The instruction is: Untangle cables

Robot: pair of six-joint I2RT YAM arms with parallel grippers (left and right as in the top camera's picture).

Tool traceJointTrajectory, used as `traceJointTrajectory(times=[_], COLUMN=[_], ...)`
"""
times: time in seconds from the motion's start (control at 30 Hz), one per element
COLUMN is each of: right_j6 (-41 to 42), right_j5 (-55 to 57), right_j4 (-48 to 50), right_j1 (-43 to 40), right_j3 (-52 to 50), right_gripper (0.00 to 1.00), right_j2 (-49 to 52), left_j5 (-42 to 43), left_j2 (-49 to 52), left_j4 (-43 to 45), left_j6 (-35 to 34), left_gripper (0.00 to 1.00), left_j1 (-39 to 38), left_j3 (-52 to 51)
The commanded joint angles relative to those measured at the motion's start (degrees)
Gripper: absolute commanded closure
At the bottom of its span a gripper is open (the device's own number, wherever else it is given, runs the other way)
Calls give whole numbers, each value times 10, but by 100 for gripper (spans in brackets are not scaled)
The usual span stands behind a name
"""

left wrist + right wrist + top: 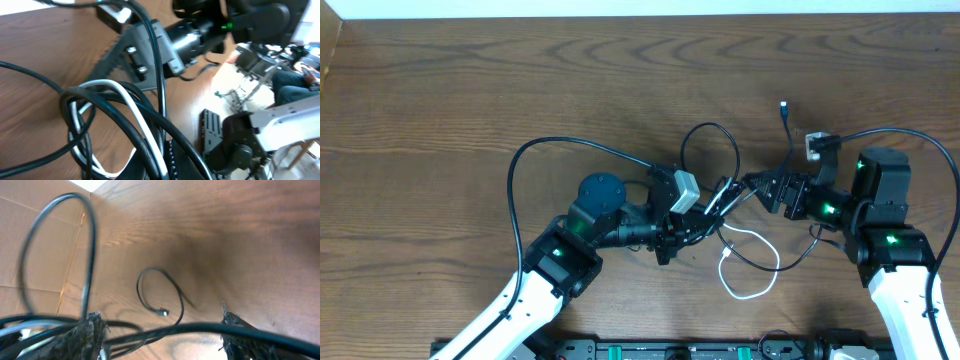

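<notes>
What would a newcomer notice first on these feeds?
The knot of cables mid-table, strung between both tools: the left tool is shut on the bundle, the right tool stands open with one black cable across its gap. A white cable loops out nearer the robot.

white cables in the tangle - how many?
1. The white cable loops in the air, on the robot's side of the knotted black cables; more could be hidden inside.

The table (470, 90) is brown wood with visible grain (matt, faintly sheened); the cables (150, 140) look like smooth, slightly glossy plastic sheathing.
</notes>
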Motion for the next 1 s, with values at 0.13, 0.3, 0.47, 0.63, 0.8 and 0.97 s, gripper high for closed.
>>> traceJointTrajectory(times=[0.13,0.3,0.47,0.63,0.8,0.97], right_j6=[-63,-119,-128,-127,-127,-127], right_j5=[-129,-192,-198,-176,-175,-174], right_j4=[-24,-23,-23,-23,-24,-23], right_j1=[9,9,9,8,8,8], right_j3=[8,8,8,8,8,8], right_gripper=[26,25,25,25,26,26], right_j2=[-5,-5,-5,-5,-5,-5], left_j5=[-144,-156,-156,-163,-298,-366], left_j2=[-8,-8,-8,-8,-6,6], left_j4=[-38,-51,-51,-63,-141,-198], left_j6=[9,9,9,10,10,10], left_gripper=[92,92,92,87,86,77], left_j1=[-1,-1,-1,-1,-1,-1], left_j3=[3,3,3,3,3,3])
